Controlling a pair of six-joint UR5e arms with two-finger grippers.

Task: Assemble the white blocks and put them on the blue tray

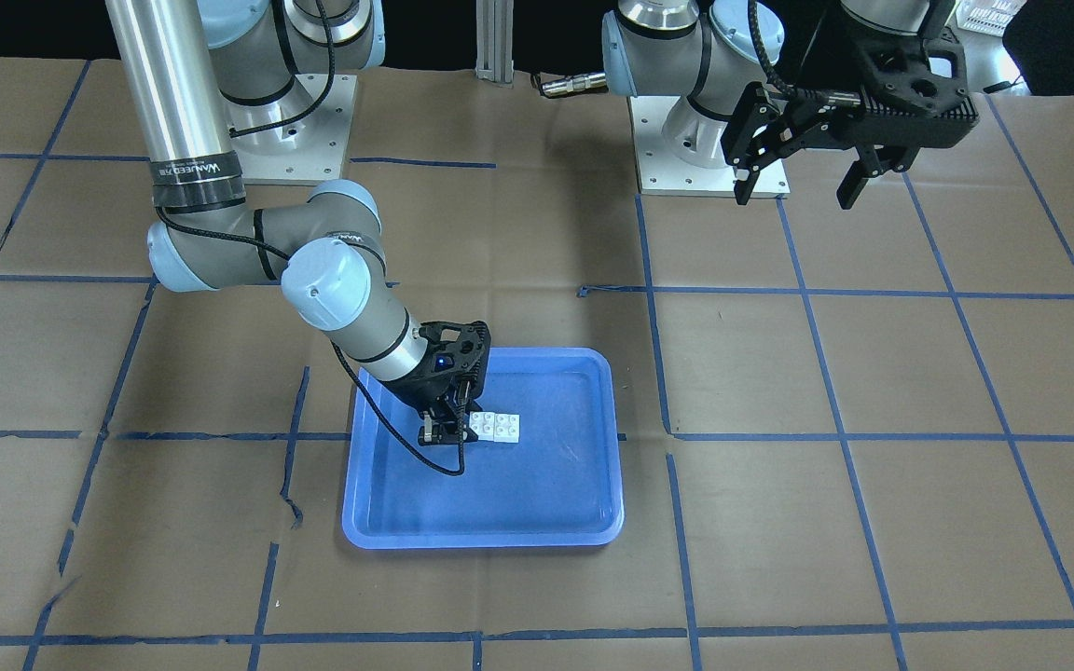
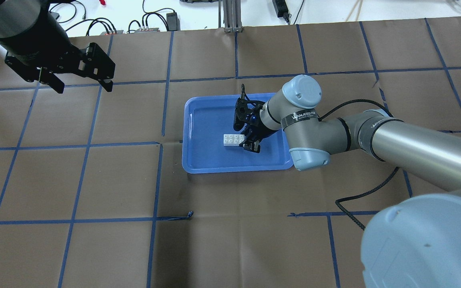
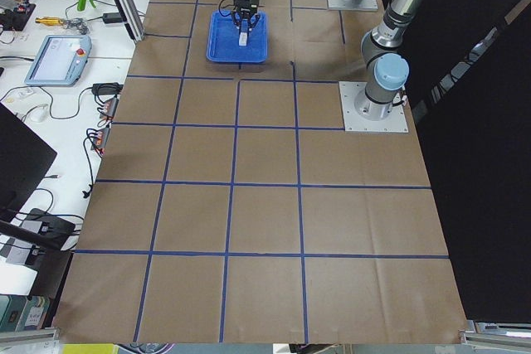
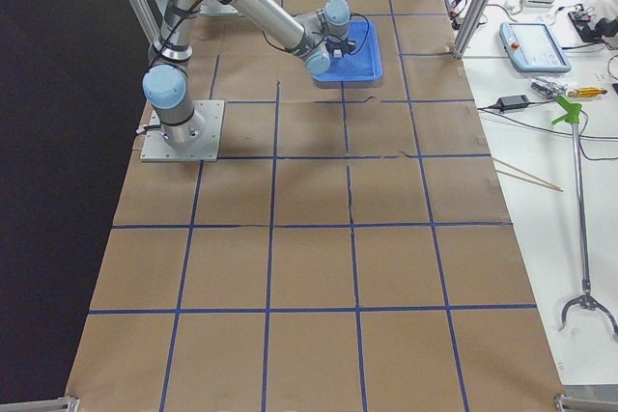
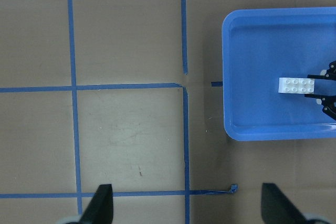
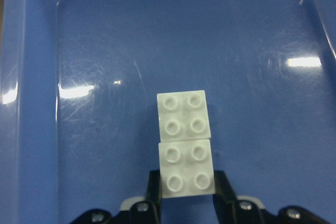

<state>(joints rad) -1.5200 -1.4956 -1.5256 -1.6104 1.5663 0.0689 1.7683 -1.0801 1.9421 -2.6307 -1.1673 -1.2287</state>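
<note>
The two white blocks (image 6: pixel 185 142) lie touching end to end, studs up, on the floor of the blue tray (image 6: pixel 105 40). My right gripper (image 6: pixel 186 195) is low inside the tray, its fingers (image 6: pixel 153 190) pressed on both sides of the nearer block. The blocks also show in the front view (image 1: pixel 497 427) and the overhead view (image 2: pixel 232 139), with the right gripper (image 2: pixel 250 141) beside them. My left gripper (image 2: pixel 84 89) is open and empty, high above the table and far from the tray (image 2: pixel 234 168). Its wrist view shows the blocks (image 5: pixel 297 84) in the tray (image 5: pixel 262 45).
Brown paper with blue tape lines (image 2: pixel 158 176) covers the table. The right arm's wrist (image 2: pixel 306 120) and black cable (image 2: pixel 354 200) hang over the tray's right side. Both arm bases (image 1: pixel 714 140) stand at the table's robot side. Operators' tools lie on a side bench (image 4: pixel 541 45).
</note>
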